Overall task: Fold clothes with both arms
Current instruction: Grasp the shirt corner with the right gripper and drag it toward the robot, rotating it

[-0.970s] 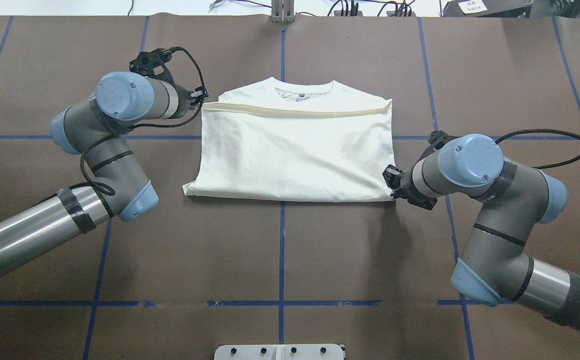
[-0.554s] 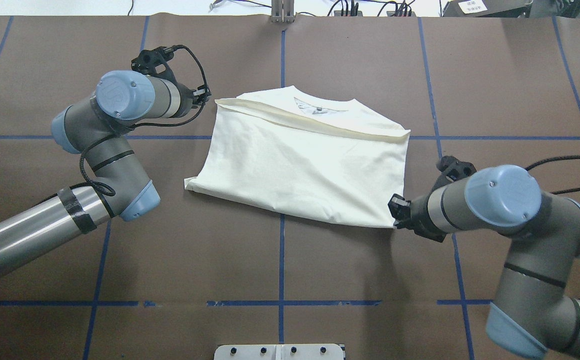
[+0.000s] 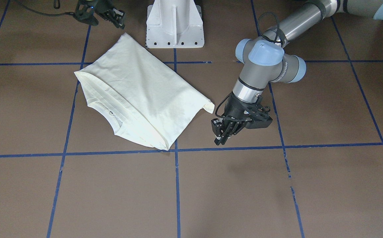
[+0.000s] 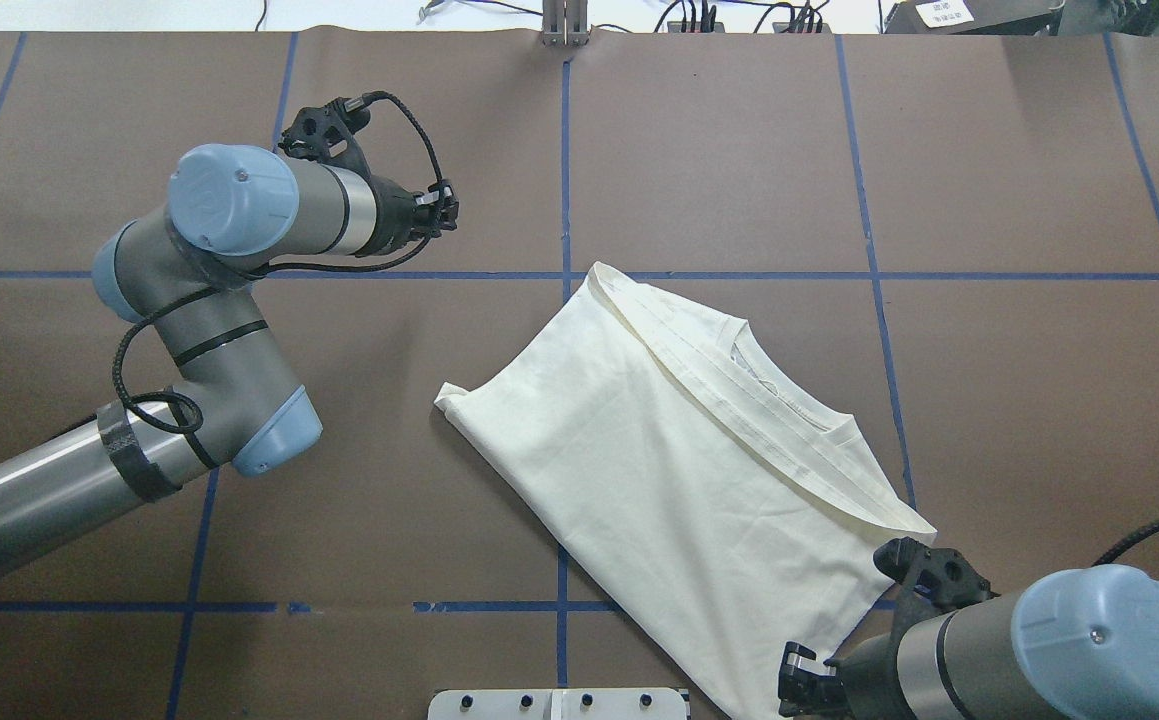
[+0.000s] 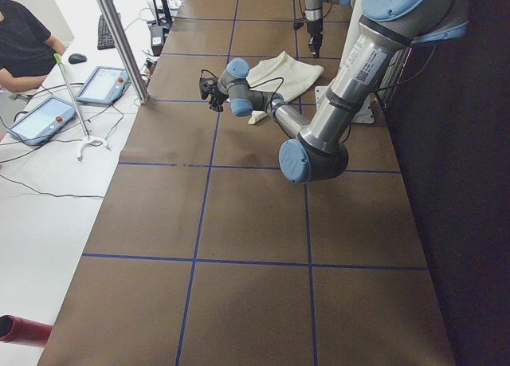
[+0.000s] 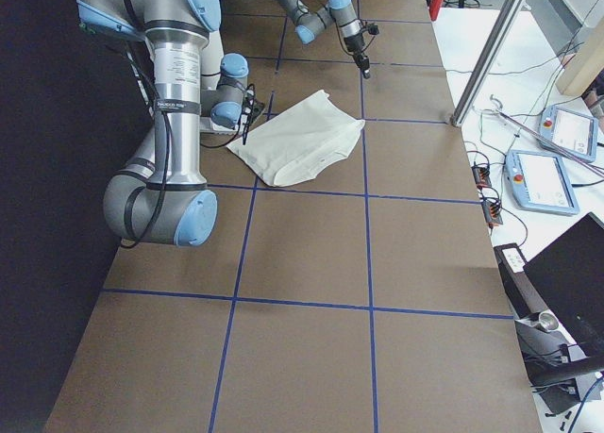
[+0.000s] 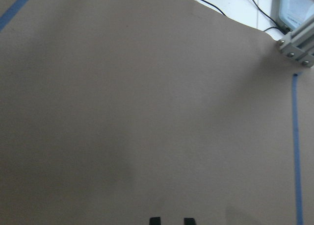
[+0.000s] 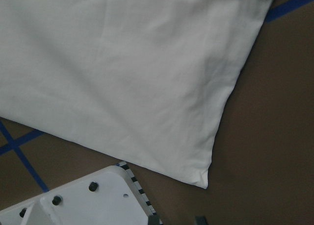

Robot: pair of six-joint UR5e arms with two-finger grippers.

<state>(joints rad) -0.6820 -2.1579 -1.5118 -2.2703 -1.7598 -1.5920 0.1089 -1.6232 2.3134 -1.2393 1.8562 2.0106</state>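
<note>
The clothes are one cream-white shirt [image 4: 679, 470], folded and lying askew on the brown table, its collar toward the robot's right. It also shows in the front view [image 3: 135, 96] and fills the right wrist view [image 8: 122, 78]. My right gripper [image 4: 794, 690] hovers by the shirt's near corner, next to the base. Its fingertips [image 8: 200, 219] stand apart, just clear of that corner, with nothing between them. My left gripper [image 4: 449, 208] hangs over bare table well away from the shirt. In the front view the left gripper [image 3: 220, 137] points down, narrowly open and empty.
The white pedestal base [image 3: 174, 23] stands right beside the shirt's near corner. Blue tape lines [image 4: 563, 180] grid the table. Beyond the far edge are a metal post [image 5: 119, 39], tablets [image 5: 103, 83] and a seated person [image 5: 24, 47].
The shirt has been dragged toward the base and turned diagonal by the right gripper. The right gripper let go of the near corner, which now lies free.
</note>
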